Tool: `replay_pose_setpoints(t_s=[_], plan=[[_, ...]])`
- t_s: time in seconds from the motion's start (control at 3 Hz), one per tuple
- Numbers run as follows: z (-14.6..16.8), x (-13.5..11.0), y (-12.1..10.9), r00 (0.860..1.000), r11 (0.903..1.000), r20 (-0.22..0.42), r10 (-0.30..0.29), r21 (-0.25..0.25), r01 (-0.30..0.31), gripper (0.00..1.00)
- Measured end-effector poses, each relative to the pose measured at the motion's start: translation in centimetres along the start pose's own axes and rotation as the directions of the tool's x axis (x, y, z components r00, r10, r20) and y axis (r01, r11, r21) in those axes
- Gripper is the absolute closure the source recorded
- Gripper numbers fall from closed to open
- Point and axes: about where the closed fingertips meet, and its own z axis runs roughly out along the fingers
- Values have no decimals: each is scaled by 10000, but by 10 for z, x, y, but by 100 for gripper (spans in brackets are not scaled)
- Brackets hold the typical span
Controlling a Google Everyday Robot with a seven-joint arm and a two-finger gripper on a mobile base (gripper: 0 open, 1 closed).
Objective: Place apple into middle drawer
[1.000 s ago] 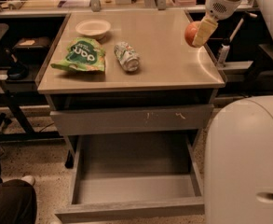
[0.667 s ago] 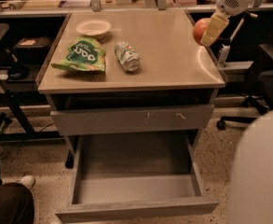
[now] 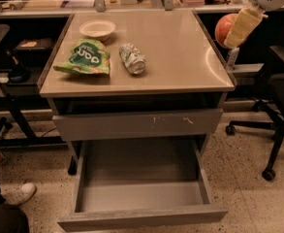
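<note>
The red-orange apple (image 3: 223, 29) hangs in the air just past the right edge of the table top (image 3: 170, 47), near its far right corner. My gripper (image 3: 231, 28) comes in from the upper right and is shut on the apple, with one pale yellow finger (image 3: 242, 25) across its right side. The middle drawer (image 3: 141, 198) is pulled out wide open low in front, below and left of the apple. Its grey tray holds nothing and its plain front (image 3: 141, 219) faces me.
On the table lie a green snack bag (image 3: 86, 57), a silver-green drink can (image 3: 132, 58) on its side and a white bowl (image 3: 97, 29). A shut drawer front with white scratches (image 3: 136, 124) sits above the open drawer. An office chair (image 3: 277, 96) stands at right.
My gripper has carried the apple to the right and a little up, from over the table's right edge to just beyond it. The white arm body has left the lower right foreground.
</note>
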Motion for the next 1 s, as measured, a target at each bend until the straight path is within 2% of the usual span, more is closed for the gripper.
replay_pose_setpoints(t_s=[0.33, 0.67, 1.0], plan=[[3, 5, 13, 9999, 9999, -107, 30, -115, -32, 100], [16, 22, 57, 9987, 9954, -277, 433, -848, -455, 100], [53, 44, 117, 9960, 9752, -790, 412, -2138, -573, 100]])
